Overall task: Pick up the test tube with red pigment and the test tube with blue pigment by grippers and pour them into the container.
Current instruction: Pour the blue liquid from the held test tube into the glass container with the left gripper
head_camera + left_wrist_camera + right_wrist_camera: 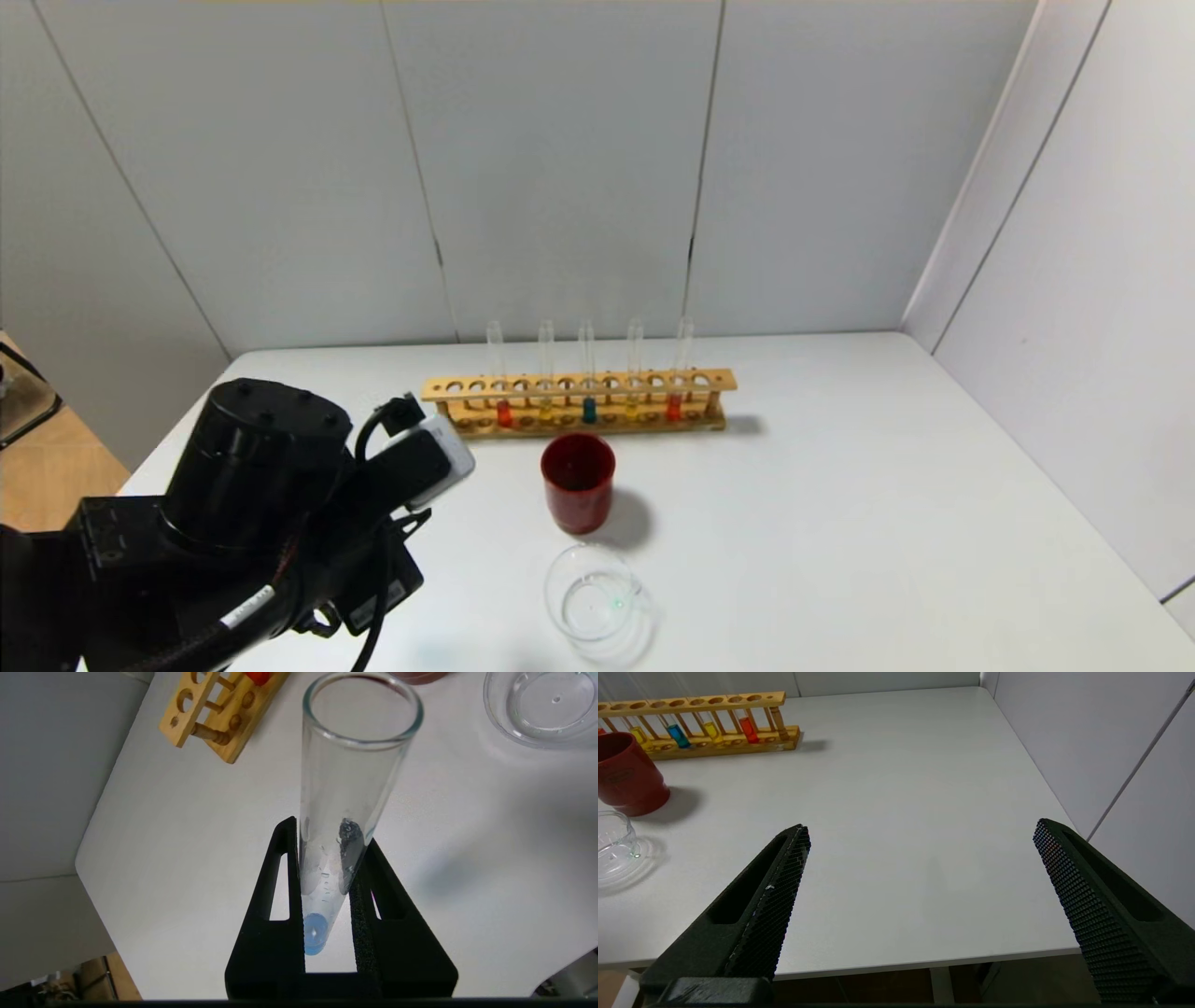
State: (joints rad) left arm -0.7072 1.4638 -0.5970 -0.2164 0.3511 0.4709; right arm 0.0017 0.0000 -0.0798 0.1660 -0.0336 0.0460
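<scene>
My left gripper (329,833) is shut on a clear test tube (345,779) with a little blue pigment (314,933) at its round bottom, near the palm. The tube's open mouth points away from the palm. The clear glass container (502,723) lies beyond it to one side. In the head view the left arm (261,504) is over the table's front left and hides tube and fingers. The container (560,579) sits at the front middle. The rack holds two red-pigment tubes (504,413) (674,407) and a blue one (588,411). My right gripper (920,826) is open and empty above the table's front right edge.
The wooden rack (579,383) stands at the back middle with two yellow tubes (545,409) among the others. An opaque dark-red cup (579,481) stands between rack and container. Grey walls close the back and right.
</scene>
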